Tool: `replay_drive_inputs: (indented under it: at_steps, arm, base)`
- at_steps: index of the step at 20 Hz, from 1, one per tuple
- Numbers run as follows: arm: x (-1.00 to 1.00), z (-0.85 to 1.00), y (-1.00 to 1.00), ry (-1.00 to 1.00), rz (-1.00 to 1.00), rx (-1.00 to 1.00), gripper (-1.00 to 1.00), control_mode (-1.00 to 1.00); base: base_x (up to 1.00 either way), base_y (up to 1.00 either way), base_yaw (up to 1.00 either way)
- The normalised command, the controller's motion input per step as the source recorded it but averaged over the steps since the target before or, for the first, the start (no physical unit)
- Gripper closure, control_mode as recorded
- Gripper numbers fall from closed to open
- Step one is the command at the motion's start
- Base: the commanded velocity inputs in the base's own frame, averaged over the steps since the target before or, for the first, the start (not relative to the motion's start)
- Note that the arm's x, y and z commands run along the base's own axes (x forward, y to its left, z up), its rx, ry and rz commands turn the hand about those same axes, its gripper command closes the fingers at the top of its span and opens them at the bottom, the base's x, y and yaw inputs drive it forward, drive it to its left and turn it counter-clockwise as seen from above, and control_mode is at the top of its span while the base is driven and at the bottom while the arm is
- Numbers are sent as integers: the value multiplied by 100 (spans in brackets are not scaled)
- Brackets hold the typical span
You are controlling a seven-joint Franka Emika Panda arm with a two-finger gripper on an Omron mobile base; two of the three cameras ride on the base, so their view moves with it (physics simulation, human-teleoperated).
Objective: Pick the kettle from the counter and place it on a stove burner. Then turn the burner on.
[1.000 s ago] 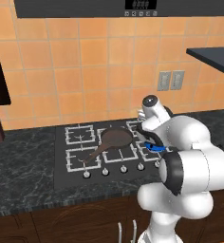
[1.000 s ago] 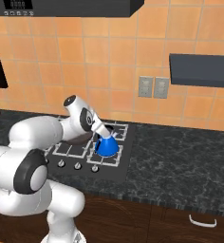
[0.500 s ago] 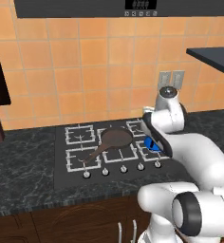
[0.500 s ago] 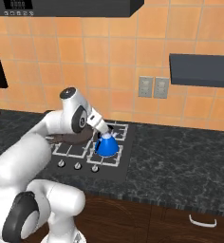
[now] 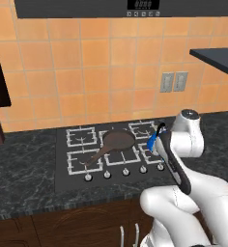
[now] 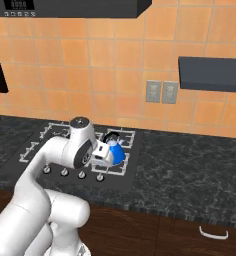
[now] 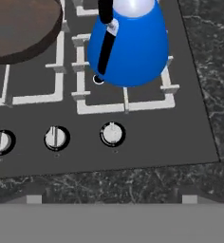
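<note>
Reaching for the knob just near of the kettle on its burner, I should pinch my empty, spread fingers squarely, then twist.

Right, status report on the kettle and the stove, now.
Gripper open, clear of the kettle. Kettle upright on the front right stove burner. Knobs untouched below it. Frying pan sits on the neighbouring grate, not in the way.

One blue kettle stood on the cooktop, and one brown frying pan sat beside it. Five round silver knobs lined the cooktop's near edge. Two grey outlet plates hung side by side on the far tiled wall. One dark shelf hung at the right.
</note>
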Motion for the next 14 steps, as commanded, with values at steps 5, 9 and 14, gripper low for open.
replay_drive_inputs:
  at_steps: [5, 9, 14]
  arm:
    - [16, -61, 17, 8, 17, 1, -100, -100]
    - [63, -5, 0, 12, -1, 0, -100, -100]
    - [24, -32, 0, 29, -2, 1, -100, -100]
  base:
    - [0, 0, 0]
    - [0, 0, 0]
    - [0, 0, 0]
